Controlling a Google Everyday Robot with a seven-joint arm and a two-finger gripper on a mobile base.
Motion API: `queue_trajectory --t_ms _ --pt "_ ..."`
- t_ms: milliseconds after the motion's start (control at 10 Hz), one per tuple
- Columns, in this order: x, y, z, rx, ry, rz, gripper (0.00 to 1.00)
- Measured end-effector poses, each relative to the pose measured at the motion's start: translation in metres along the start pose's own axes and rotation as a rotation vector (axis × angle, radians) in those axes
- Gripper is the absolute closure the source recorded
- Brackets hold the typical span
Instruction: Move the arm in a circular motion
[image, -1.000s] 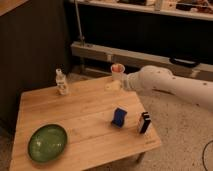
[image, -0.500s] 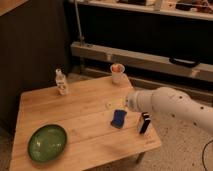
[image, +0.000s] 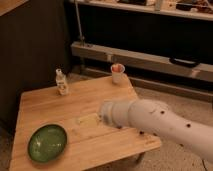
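Risk of the arm (image: 155, 120), reaching in from 4 o'clock high over mid-table with its tan gripper (image: 87, 120) (finger state impossible to tell), clipping the green bowl (image: 47, 142) at 8 o'clock or toppling the small bottle (image: 61, 82) at 11 o'clock if swung wide.

Arm (image: 160, 122) smooth white plastic, gripper (image: 88, 120) tan, over wood-grain table (image: 100, 97); bowl (image: 47, 142) glossy green.

My arm (image: 155, 122) reaches over the table (image: 50, 102) from its right, gripper (image: 87, 120) above table centre. Bowl (image: 47, 142) front-left on the table, bottle (image: 61, 82) back-left, cup (image: 117, 73) back-right corner.
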Motion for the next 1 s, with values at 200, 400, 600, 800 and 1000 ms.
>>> queue_trajectory --t_ms 200,400,600,800,1000 --pt "0.041 -0.045 0.017 0.067 0.035 -0.106 0.20" --pt "0.092 -0.082 0.032 0.105 0.069 -0.182 0.20" --pt "0.113 -0.085 0.039 0.098 0.078 -0.184 0.20" --pt "0.123 -0.056 0.049 0.072 0.068 -0.150 0.20" --pt "0.128 -0.018 0.061 0.055 0.047 -0.109 0.20"
